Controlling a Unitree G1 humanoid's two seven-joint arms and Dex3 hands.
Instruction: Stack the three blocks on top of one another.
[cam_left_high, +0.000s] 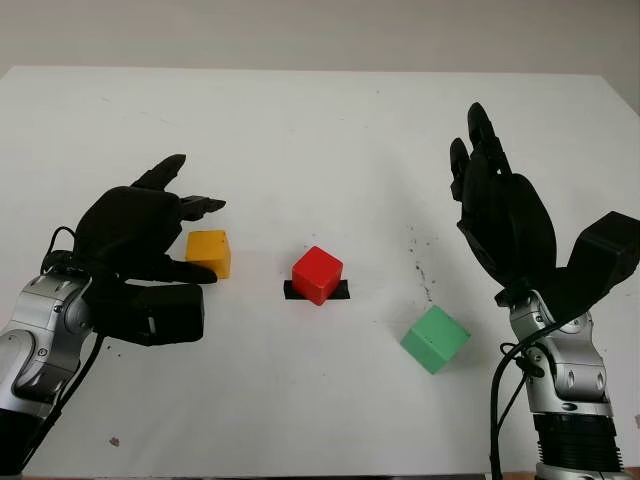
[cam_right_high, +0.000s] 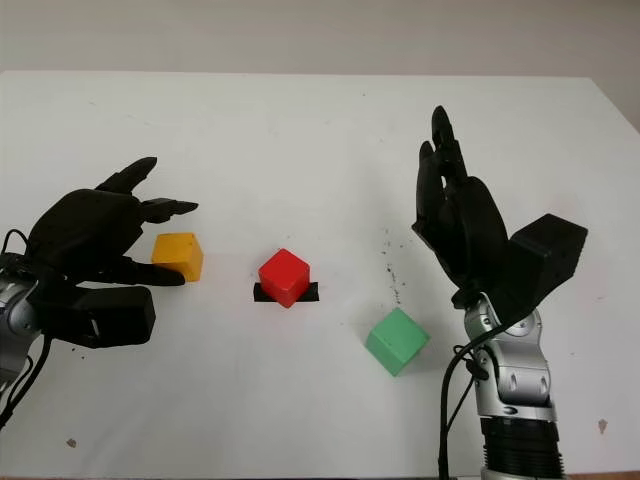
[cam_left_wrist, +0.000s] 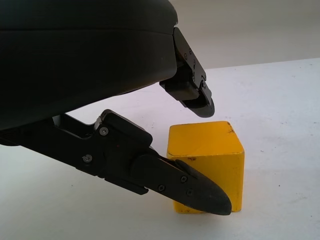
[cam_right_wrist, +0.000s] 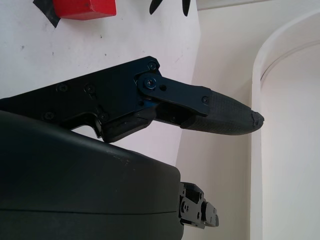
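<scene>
Your left hand sits low at the desk's left, open, holding nothing. Its fingers bracket the yellow wooden cube: one finger runs along the near side of the cube, others reach over its top, not closed on it. From the left wrist view, the lower finger crosses in front of the cube's face; contact there cannot be told.

Your right hand is raised above the desk's right side, open, palm turned toward the middle, fingers pointing away from you, holding nothing.

Red wooden cube stands at centre on a strip of black tape. Green wooden cube lies nearer you, to the right, below your right hand. All three cubes sit apart on the white desk, none stacked.
</scene>
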